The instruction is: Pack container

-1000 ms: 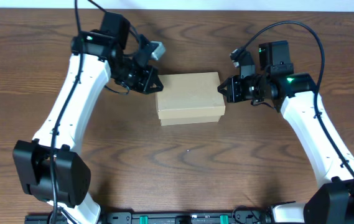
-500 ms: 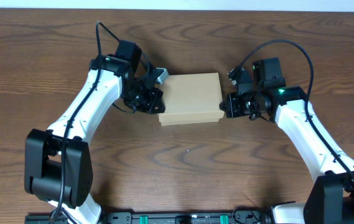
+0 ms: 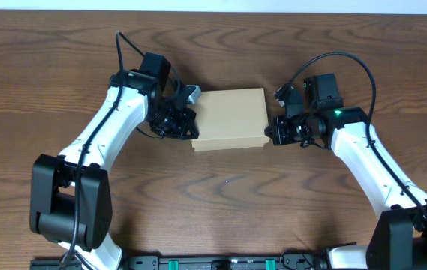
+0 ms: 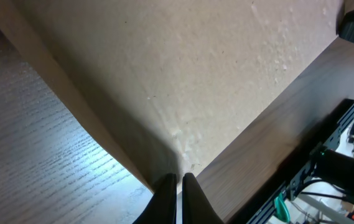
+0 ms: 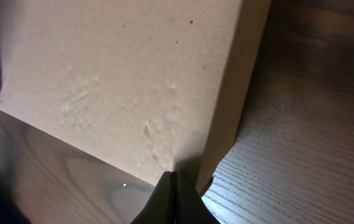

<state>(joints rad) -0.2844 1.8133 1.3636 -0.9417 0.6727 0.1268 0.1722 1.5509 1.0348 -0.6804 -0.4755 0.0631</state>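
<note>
The container (image 3: 230, 116) is a plain tan cardboard box with its flap lid down, lying in the middle of the table. My left gripper (image 3: 191, 133) is shut, its tips touching the box's near left corner. My right gripper (image 3: 272, 135) is shut, its tips touching the near right corner. In the left wrist view the box's top (image 4: 164, 74) fills about half the frame and the closed fingers (image 4: 178, 178) meet its corner. In the right wrist view the shut fingers (image 5: 172, 175) touch the corner of the box (image 5: 121, 81). The inside of the box is hidden.
The table (image 3: 228, 202) is dark wood grain. A black rail with cables (image 3: 221, 262) runs along the near edge, and part of it shows in the left wrist view (image 4: 326, 174). No other loose objects are in view.
Both grippers have moved along the box's short sides toward the near edge, from mid-side to the near corners. The box has stayed in place.
</note>
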